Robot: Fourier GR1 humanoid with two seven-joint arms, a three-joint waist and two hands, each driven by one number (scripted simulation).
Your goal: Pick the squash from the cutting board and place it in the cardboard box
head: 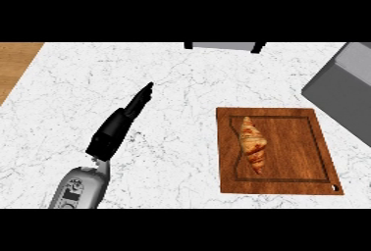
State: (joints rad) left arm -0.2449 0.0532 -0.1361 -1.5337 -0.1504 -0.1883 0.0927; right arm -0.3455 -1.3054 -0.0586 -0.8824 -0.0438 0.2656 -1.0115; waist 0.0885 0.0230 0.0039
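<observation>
A wooden cutting board (290,184) lies on the white marble counter at the right. On its left half rests a long, tapered, orange-brown item (253,143) with reddish streaks; it looks more like a croissant than a squash. My left hand (116,128) hovers left of the board, well apart from it, with straight fingers (142,97) pointing up and to the right and nothing in them. The grey forearm (78,188) comes in from the lower left. A grey box-like container (345,90) sits at the right edge, behind the board. My right hand does not show.
A dark and grey object (224,46) sits at the counter's far edge, top centre. A strip of wooden floor (16,61) shows past the counter's left edge. White marble counter (174,88) spreads between my hand and the board.
</observation>
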